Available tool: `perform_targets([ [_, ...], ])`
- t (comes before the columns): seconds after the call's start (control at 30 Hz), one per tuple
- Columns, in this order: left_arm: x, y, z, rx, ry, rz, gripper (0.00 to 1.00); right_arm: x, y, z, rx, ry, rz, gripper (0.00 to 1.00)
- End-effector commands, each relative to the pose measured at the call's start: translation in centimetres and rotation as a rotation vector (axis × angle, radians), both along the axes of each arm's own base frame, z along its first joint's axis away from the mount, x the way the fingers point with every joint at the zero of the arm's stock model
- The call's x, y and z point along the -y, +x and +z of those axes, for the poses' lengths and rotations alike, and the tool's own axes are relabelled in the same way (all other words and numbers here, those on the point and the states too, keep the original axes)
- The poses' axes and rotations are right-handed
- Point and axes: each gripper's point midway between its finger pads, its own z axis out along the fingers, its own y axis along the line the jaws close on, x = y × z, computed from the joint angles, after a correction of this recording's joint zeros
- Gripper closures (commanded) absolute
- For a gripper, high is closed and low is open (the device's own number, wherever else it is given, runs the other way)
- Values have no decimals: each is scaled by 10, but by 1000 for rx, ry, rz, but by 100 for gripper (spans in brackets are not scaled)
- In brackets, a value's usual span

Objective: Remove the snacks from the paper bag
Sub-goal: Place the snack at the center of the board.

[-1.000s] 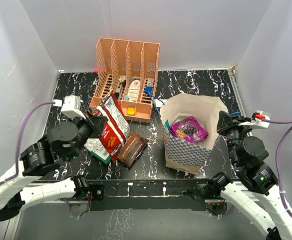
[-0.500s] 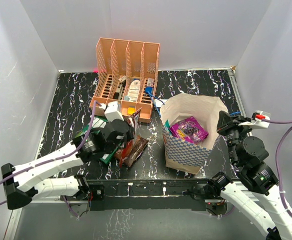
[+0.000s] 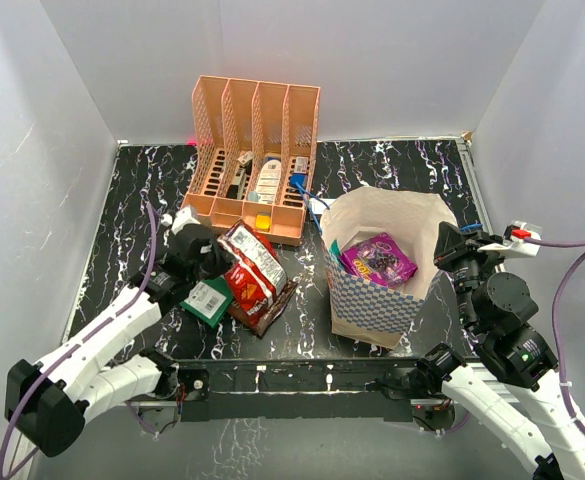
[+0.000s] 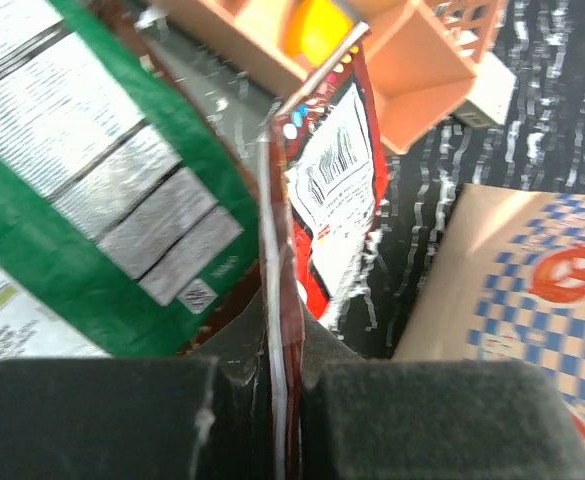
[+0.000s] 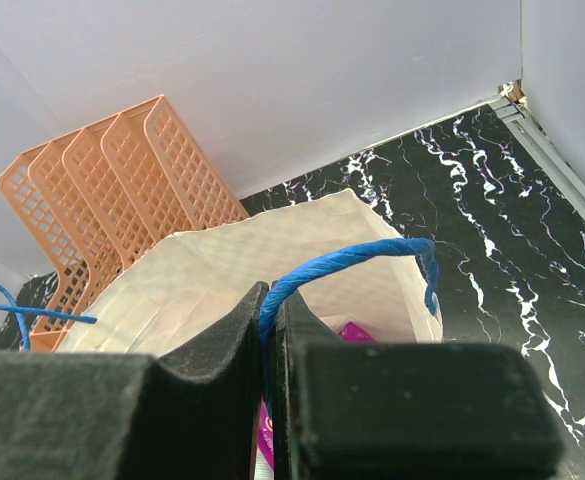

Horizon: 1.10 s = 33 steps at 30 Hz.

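The blue-and-white checkered paper bag [image 3: 372, 300] stands open at the right, with a purple packet [image 3: 377, 258] inside. My right gripper [image 3: 450, 246] is shut on the bag's blue handle [image 5: 352, 258] at the right rim; the purple packet [image 5: 352, 334] shows just below the jaws. My left gripper [image 3: 218, 258] is shut on the edge of a red packet [image 3: 253, 277], which lies over a dark brown packet [image 3: 275, 306], beside a green packet [image 3: 208, 301]. In the left wrist view the red packet [image 4: 330, 190] is clamped in my gripper [image 4: 280, 395], with the green packet [image 4: 82, 200] to its left.
An orange perforated file rack [image 3: 255, 150] with small items stands behind the packets, close to my left gripper; it also shows in the left wrist view [image 4: 392, 50] and the right wrist view [image 5: 102, 165]. White walls close in the black marbled table [image 3: 142, 190].
My left arm has swung and stretched forward. The red packet, held upright before, now lies tilted over the brown and green packets. The right arm and the bag have not moved.
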Motion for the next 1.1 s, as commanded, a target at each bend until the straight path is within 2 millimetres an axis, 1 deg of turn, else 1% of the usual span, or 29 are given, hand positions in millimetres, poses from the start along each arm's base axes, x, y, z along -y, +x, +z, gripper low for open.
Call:
perform_targets([
  [0.0, -17, -12, -24, -49, -8, 32, 100, -1, -1, 11, 23, 16, 6, 92],
  [0.13, -44, -21, -48, -79, 47, 121, 100, -2, 0, 11, 22, 14, 8, 92],
  [0.3, -64, -21, -67, -104, 96, 169, 100, -3, 1, 12, 23, 14, 13, 92],
  [0.4, -72, -17, -71, -116, 129, 176, 100, -3, 1, 11, 22, 15, 15, 92],
  [0.57, -82, -10, -72, -119, 159, 190, 100, -2, 0, 9, 23, 17, 12, 92],
  [0.87, -90, -4, -74, -135, 178, 208, 99, -1, -1, 8, 20, 15, 9, 92],
  [1.03, -90, -5, -70, -157, 177, 206, 75, -1, -1, 8, 20, 16, 10, 92],
  [1.07, -88, -6, -68, -165, 171, 201, 67, -1, -1, 8, 21, 16, 10, 92],
])
